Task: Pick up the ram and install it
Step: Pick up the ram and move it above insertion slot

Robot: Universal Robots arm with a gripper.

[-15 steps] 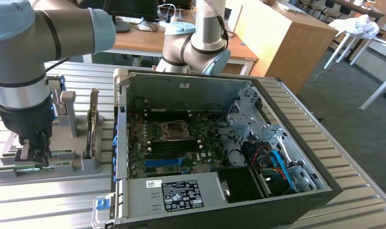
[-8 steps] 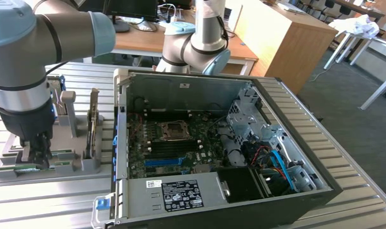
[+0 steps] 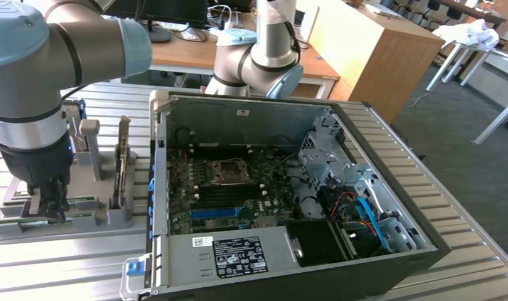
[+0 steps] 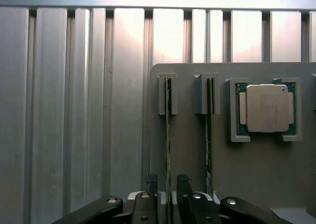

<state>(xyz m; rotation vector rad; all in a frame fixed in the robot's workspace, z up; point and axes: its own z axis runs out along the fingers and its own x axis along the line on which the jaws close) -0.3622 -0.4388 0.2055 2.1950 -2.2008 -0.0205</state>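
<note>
- The ram (image 4: 168, 135) is standing on edge in a grey holder (image 4: 190, 155), at nine o'clock from the computer case (image 3: 237, 125) in the exterior view.
- The tool (image 4: 167, 182) is open only slightly, straddling the stick with gaps on both sides.
- It is likely handling light, stiff and fragile, so pinching its flat faces near mid-length is looking safest.
</note>
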